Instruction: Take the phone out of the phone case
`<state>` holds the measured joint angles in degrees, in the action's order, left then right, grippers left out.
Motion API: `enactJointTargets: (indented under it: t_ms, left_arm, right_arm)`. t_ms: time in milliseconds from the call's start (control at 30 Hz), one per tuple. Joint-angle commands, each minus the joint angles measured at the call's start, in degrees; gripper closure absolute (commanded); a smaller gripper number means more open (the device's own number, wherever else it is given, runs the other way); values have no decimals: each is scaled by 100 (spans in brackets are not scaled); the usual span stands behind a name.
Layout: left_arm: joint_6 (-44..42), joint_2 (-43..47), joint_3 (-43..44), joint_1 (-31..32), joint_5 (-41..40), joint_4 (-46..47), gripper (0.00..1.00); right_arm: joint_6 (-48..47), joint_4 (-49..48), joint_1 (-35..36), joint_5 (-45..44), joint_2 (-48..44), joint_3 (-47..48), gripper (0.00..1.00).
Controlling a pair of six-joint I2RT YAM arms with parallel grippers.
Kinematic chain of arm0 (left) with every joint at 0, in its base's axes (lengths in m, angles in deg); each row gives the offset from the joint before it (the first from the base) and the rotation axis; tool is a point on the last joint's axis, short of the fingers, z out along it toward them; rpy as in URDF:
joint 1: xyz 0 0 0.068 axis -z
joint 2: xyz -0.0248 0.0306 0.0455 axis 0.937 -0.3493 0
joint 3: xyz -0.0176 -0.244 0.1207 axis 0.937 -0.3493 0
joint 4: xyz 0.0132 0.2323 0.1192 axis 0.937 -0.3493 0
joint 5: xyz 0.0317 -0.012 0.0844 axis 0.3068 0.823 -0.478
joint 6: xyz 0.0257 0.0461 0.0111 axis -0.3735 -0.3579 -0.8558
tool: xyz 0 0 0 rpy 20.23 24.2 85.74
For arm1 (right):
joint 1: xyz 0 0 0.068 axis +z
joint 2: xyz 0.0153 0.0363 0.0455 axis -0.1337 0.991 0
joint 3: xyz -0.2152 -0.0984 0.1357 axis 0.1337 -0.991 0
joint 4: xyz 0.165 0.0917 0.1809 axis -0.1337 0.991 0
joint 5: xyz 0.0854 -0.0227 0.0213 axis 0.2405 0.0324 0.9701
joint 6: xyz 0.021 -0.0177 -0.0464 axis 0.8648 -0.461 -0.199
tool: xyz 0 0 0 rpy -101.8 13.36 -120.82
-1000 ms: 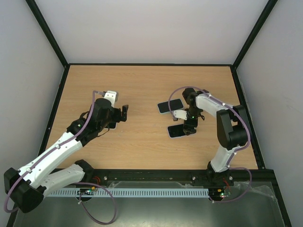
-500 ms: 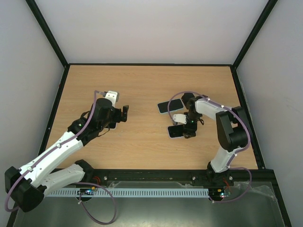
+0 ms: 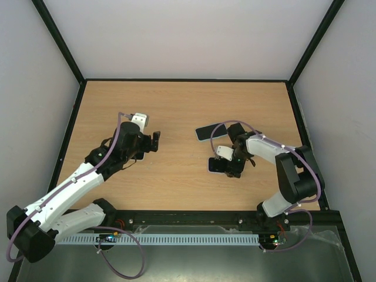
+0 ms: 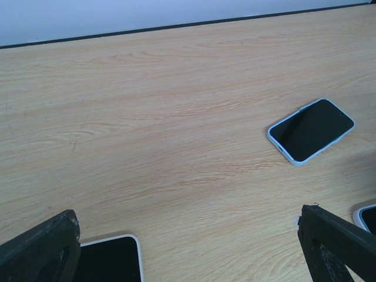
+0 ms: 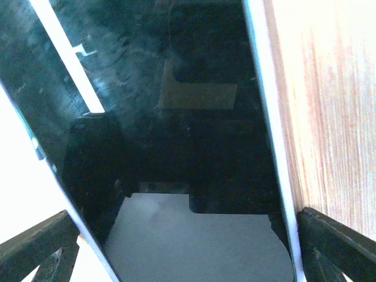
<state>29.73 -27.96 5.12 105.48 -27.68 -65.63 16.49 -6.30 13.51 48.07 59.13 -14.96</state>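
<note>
Both sets of jaws are spread wide, nothing held. The right gripper [image 3: 233, 165] straddles the cased phone [image 5: 176, 117], probably lining up a grab; the left gripper [image 3: 154, 141] hovers aside.

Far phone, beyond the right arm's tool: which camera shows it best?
Left wrist. The far phone lies whole and unobstructed there, dark screen up, pale case rim visible all round. Top external shows it small, partly crossed by the right arm's cable. Right wrist misses it; another phone fills that view.
</note>
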Motion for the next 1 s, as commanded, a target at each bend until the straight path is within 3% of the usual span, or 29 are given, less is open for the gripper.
enactJointTargets:
  t_ms: [0, 167, 300, 400, 633, 867, 900, 967]
  left_arm:
    - [-32, -83, -76, -28, 53, 66, 0]
    - [134, -162, -81, -30, 69, 98, 0]
    - [1026, -313, -120, 12, 354, 309, 0]
    - [1860, -529, -313, 204, 556, 741, 0]
    - [3296, -1257, -380, 799, 483, 2116, 3]
    - [3489, -1959, -128, 820, 453, 2352, 4]
    - [3463, -1965, -131, 820, 487, 2354, 4]
    - [3345, -1945, -191, 820, 680, 2440, 3]
  right_arm:
    - [560, -202, 86, 22, -13, -176, 8]
    - [745, -76, 87, 58, -21, -45, 27]
    - [1202, 125, 87, 522, -588, 170, 38]
    - [1811, 101, 88, 1074, -1111, 364, 46]
    - [3664, -860, 89, 1666, -1680, 435, 57]
    - [3623, -906, 87, 1249, -1527, 252, 56]
    - [3508, -858, 87, 1157, -1534, 218, 52]
    - [3066, -570, 87, 1094, -1493, 245, 31]
